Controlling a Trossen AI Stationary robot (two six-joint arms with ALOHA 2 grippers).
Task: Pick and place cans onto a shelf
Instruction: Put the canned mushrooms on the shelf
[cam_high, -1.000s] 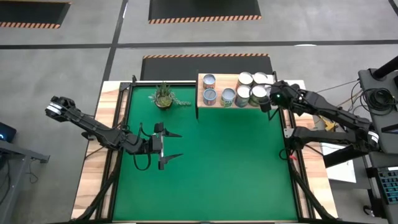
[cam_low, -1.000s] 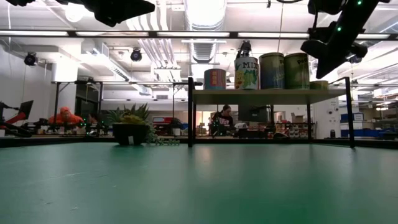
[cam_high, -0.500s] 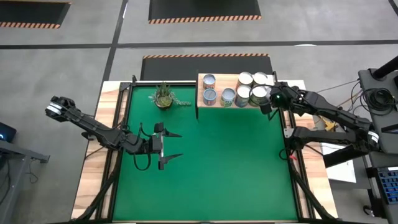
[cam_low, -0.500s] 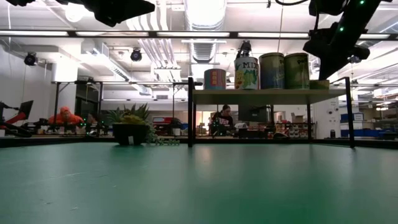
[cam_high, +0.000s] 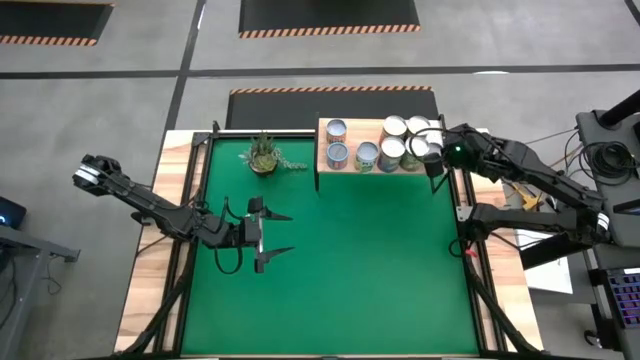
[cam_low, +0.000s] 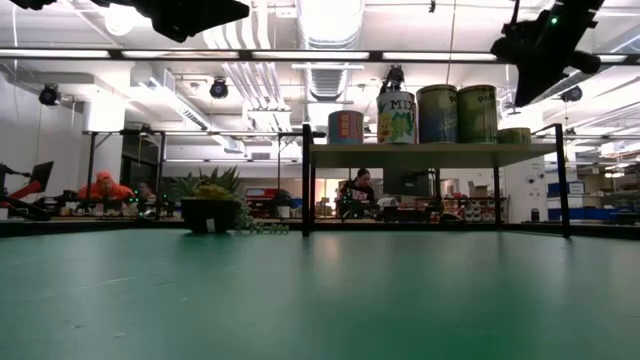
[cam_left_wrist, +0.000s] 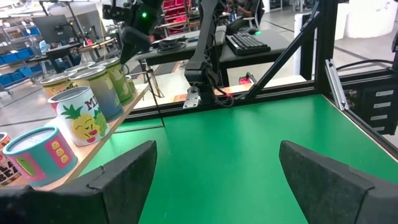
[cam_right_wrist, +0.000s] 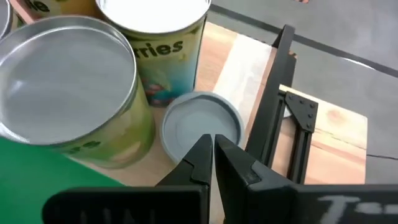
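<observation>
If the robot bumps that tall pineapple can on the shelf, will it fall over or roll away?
The pineapple can stands upright on its flat base on the shelf, so a gentle bump would probably only slide it. It looks taller than wide, so a hard push near its top might tip it. Once on its round side, it would likely roll, perhaps off the edge.

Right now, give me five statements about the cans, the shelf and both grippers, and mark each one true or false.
1. All the cans in view stand on the shelf. True.
2. The right gripper is clamped on a tall can. False: its fingers are closed on nothing, above a short grey can at the shelf's end.
3. The left gripper is open over the green mat. True.
4. The potted plant stands on the shelf. False: it stands on the mat beside the shelf.
5. A can lies tipped over on the mat. False: none is on the mat.
</observation>
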